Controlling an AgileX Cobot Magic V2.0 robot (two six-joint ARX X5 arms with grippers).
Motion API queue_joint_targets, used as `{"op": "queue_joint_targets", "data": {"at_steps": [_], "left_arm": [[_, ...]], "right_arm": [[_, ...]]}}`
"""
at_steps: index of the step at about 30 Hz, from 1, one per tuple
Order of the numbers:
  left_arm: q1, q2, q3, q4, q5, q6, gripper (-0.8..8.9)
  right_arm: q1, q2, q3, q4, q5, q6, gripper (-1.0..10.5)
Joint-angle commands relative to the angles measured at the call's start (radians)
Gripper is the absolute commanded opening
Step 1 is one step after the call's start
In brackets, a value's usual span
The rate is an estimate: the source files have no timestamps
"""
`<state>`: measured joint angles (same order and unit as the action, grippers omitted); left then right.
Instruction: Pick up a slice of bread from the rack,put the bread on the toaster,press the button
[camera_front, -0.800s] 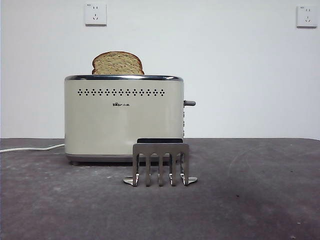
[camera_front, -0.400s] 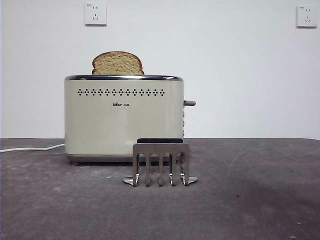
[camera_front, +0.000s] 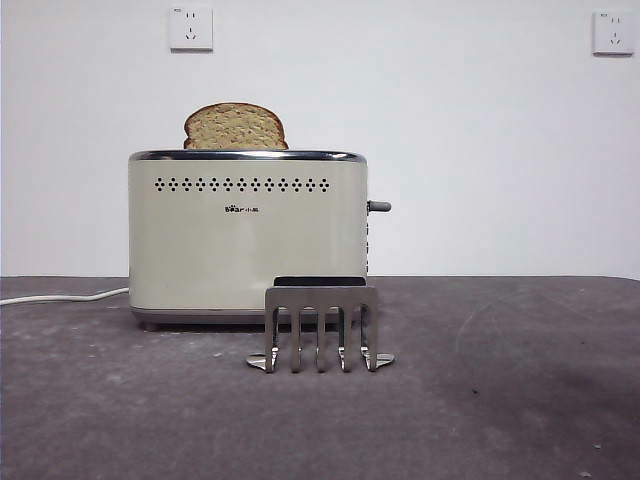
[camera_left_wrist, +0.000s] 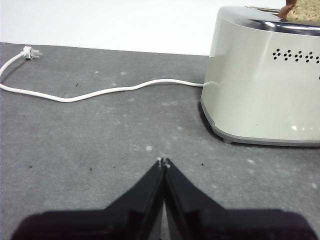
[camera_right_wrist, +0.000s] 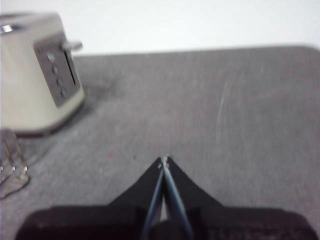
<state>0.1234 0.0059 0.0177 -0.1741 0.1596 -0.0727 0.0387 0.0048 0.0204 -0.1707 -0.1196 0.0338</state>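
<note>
The slice of bread (camera_front: 236, 127) stands upright in the toaster (camera_front: 247, 235), its domed top above the chrome rim; its corner shows in the left wrist view (camera_left_wrist: 302, 10). The rack (camera_front: 320, 325) stands empty in front of the toaster. The toaster's lever (camera_front: 379, 207) sticks out of its right end, high up. My left gripper (camera_left_wrist: 163, 162) is shut and empty, low over the table beside the toaster's (camera_left_wrist: 265, 75) cord end. My right gripper (camera_right_wrist: 164, 161) is shut and empty, off the toaster's (camera_right_wrist: 35, 75) control end. Neither arm shows in the front view.
A white power cord (camera_left_wrist: 90, 92) with its plug (camera_left_wrist: 30, 51) lies loose on the grey table beside the toaster. Two wall sockets (camera_front: 191, 28) sit on the white wall behind. A blurred corner of the rack (camera_right_wrist: 11, 165) shows in the right wrist view.
</note>
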Motion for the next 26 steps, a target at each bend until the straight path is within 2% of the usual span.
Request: {"op": "queue_joint_targets", "data": {"at_steps": [1, 4, 5, 26], "left_arm": [[0.000, -0.003, -0.014, 0.002, -0.002, -0.006, -0.03], [0.000, -0.003, -0.014, 0.001, -0.002, -0.006, -0.04], [0.000, -0.003, -0.014, 0.001, -0.002, -0.006, -0.04], [0.000, -0.003, -0.014, 0.002, -0.002, -0.006, -0.03]], "right_arm": [[0.002, -0.004, -0.015, -0.003, -0.003, 0.039, 0.0], [0.002, -0.004, -0.015, -0.002, -0.006, 0.138, 0.0], [0.002, -0.004, -0.015, -0.002, -0.003, 0.149, 0.0], [0.002, -0.003, -0.014, -0.002, -0.002, 0.148, 0.0]]}}
